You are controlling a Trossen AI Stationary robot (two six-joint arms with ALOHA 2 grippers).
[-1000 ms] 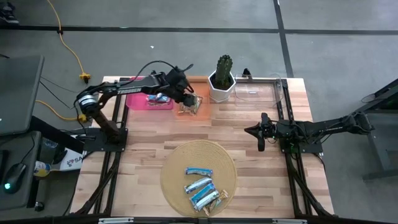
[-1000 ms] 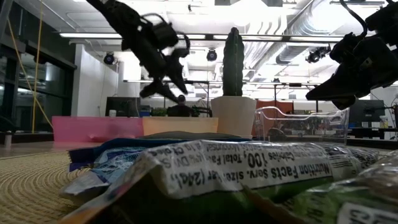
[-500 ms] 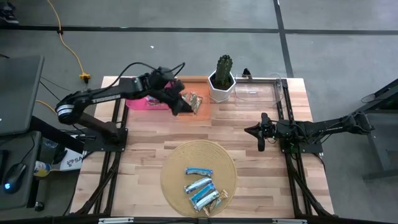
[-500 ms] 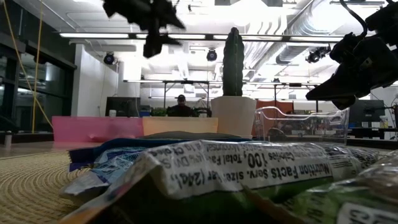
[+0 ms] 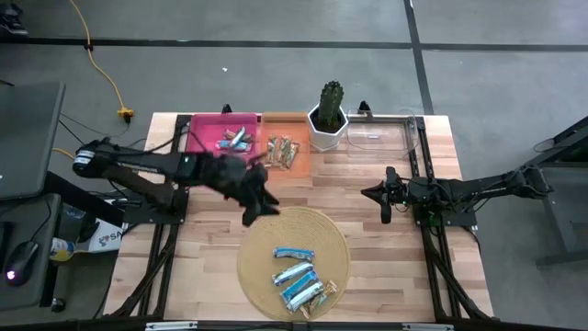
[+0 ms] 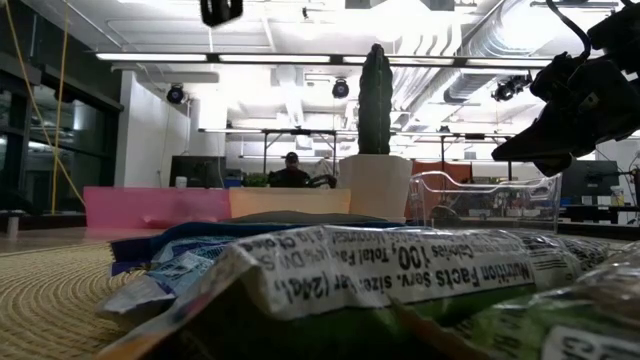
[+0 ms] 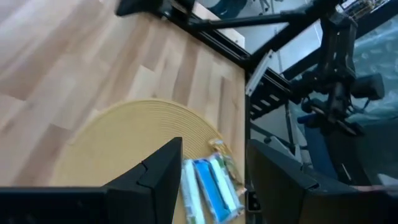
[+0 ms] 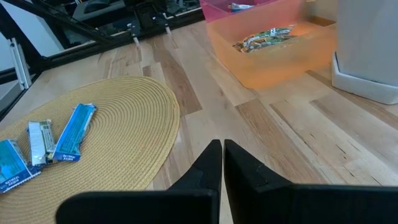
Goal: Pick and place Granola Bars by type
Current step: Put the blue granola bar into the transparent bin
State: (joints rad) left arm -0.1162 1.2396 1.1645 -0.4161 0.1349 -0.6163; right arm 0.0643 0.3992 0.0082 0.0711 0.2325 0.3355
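"Nutrition Facts" on wrapper

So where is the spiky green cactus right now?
In the high view, the cactus stands in its white pot at the far edge of the table, between the orange bin and the clear bin.

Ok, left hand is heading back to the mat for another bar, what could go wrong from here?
1. The bars on the woven mat lie bunched, some touching, so the open left hand may catch two or nudge a neighbour.
2. The blue wrappers look alike; a mixed-up type could land in the pink bin or orange bin.
3. The right hand waits shut near the mat's far side; a wide swing might pass close to it.
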